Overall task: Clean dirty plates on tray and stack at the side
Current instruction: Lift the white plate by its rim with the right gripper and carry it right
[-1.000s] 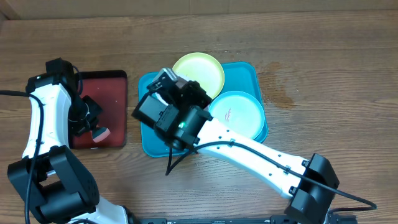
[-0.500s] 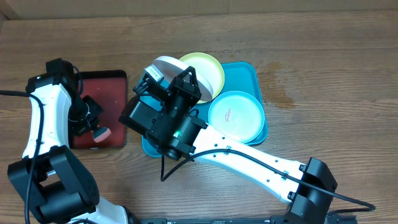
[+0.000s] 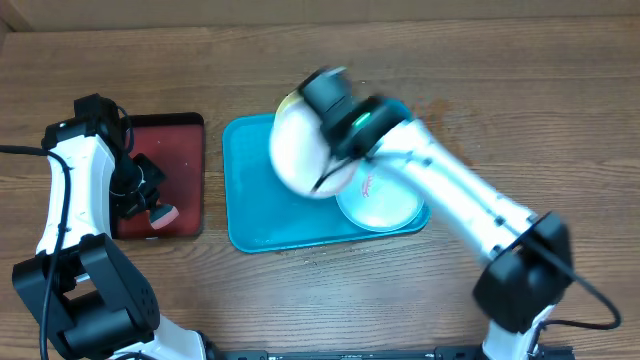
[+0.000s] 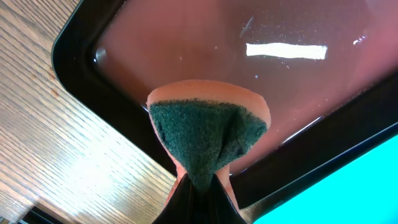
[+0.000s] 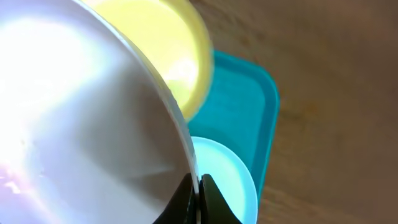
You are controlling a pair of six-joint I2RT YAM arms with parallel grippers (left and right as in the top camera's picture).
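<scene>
- R gripper (image 5: 199, 190) pinches the rim of the white plate (image 3: 305, 150), jaws pressed on either side of the edge. The plate is tilted and off the teal tray (image 3: 250, 210), prob. on its way to the bare table on the R. It's blurred in the overhead view.
- L gripper (image 4: 199, 193) is clamped on the sponge (image 4: 208, 137). The pinch bunches it at the fingers, and the green scouring side fans out, facing away from the fingers. It hangs over the dark red tray (image 3: 185, 140), near the black rim, well apart from the white plate.
- My read: the plate is going to the side, not to the sponge. No contact btwn them now.
- Teal tray contents: the pale blue plate (image 3: 385, 200) lies flat at its R end w/ a small red smear (image 3: 368, 183), so it's not cleaned yet. The L half of the tray floor is bare.
- The yellow-green plate (image 5: 168, 56) sits at the tray's far edge, mostly hidden by the white plate from overhead. Can't tell if it's dirty.
- Dark red tray: the floor is glossy w/ a bright glint. It could be a liquid film for wetting the sponge, but can't confirm. Nothing else is in it.
- No plates are stacked on the wooden table (image 3: 520, 100) beside the tray, so the task looks early: 1 plate in hand, 2 to go.
</scene>
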